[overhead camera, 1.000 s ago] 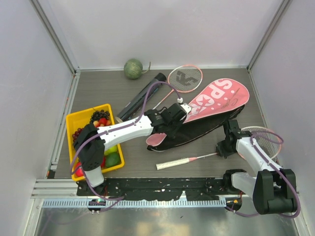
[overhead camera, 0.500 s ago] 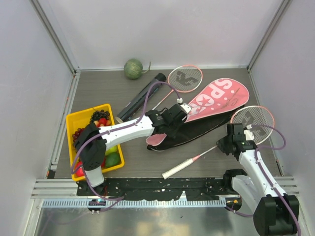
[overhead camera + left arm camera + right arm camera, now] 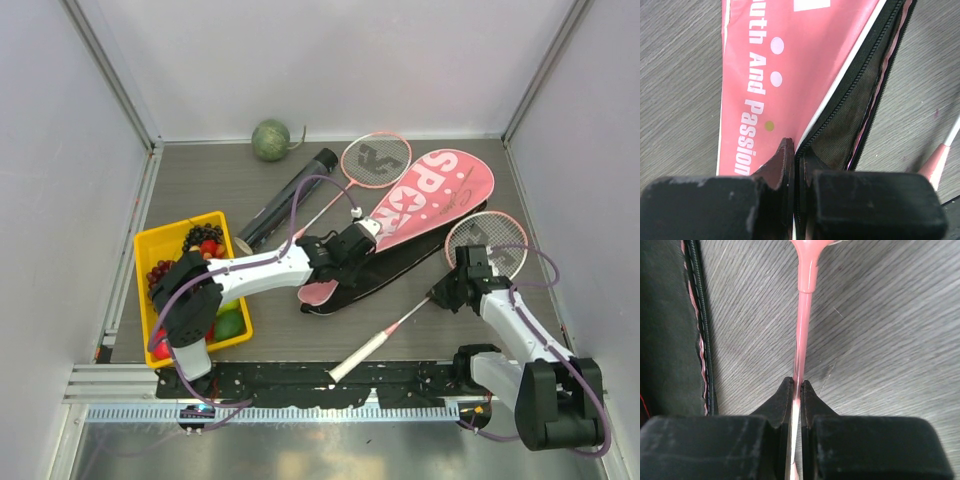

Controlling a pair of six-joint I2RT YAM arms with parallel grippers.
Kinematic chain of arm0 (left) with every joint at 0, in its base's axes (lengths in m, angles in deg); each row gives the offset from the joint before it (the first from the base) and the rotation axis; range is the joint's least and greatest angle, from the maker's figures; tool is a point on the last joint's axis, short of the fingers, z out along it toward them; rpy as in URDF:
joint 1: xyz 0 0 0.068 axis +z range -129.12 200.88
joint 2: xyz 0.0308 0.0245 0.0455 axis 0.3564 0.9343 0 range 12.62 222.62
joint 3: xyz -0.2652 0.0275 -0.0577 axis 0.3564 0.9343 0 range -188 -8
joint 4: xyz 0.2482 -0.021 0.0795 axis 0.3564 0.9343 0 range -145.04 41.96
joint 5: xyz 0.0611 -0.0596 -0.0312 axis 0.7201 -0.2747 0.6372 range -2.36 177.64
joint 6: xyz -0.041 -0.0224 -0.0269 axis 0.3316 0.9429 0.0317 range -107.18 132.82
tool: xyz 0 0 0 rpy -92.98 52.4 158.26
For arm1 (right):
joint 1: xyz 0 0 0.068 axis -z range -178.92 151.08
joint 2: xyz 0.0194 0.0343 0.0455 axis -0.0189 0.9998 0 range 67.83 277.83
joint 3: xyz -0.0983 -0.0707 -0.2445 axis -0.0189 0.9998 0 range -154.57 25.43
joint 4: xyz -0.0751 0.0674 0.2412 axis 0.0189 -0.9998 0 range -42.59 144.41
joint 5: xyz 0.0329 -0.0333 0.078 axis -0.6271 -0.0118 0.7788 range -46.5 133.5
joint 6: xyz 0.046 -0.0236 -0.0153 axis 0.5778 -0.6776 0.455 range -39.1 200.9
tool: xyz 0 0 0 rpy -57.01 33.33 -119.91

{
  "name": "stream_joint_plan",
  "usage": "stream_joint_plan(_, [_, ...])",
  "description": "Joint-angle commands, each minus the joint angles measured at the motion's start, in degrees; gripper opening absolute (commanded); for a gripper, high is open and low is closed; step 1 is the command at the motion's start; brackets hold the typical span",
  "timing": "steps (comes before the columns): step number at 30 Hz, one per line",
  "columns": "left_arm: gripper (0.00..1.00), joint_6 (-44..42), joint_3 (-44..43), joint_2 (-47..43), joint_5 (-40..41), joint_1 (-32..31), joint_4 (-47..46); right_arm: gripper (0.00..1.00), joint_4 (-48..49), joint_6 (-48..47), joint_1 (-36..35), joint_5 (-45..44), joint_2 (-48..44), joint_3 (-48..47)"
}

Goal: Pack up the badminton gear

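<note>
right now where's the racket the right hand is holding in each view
top external: racket lower right, head beside the bag, shaft pinched in the right hand, handle toward the near edge
left wrist: only a pink cone and thin shaft at the right edge, likely it
right wrist: its pink shaft runs up the centre out of the shut hand
shared landmark: the bag's black zipper edge

yellow plastic fruit tray [image 3: 175, 225]: grapes, red and green fruit inside, well left of the left fingers [image 3: 362, 238] | green round melon [image 3: 270, 140]: well beyond those fingers, a little left, on grey wood-grain table [image 3: 200, 180]
</note>
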Motion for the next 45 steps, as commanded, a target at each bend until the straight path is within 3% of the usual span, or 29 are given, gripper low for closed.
stream_joint_plan(1, [0.0,1.5,-0.3,-3.2,1.6,-1.4,-5.6,0.05,5.2,-2.3,-0.3,2.9,2.9,-1.9])
stream_joint_plan(11, [0.0,-1.1,2.9,-4.0,0.9,-3.4,-9.5,0.05,9.6,-3.3,-0.4,7.0,4.2,-3.0])
stream_joint_plan(25, [0.0,-5.0,8.2,-6.2,2.3,-6.0,-15.2,0.05,13.6,-10.8,-0.3,21.0,12.1,-8.7])
stream_joint_plan(32, [0.0,-6.9,7.8,-5.1,5.2,-7.5,-15.8,0.05,5.6,-14.5,-0.7,19.8,12.2,-8.9])
stream_joint_plan(38, [0.0,-11.8,7.9,-3.6,10.3,-10.7,-17.3,0.05,9.1,-14.8,-0.8,22.3,15.1,-10.9])
stream_joint_plan(45, [0.0,-11.3,8.3,-2.4,13.2,-12.9,-16.9,0.05,12.2,-16.8,-0.9,20.6,16.7,-17.1])
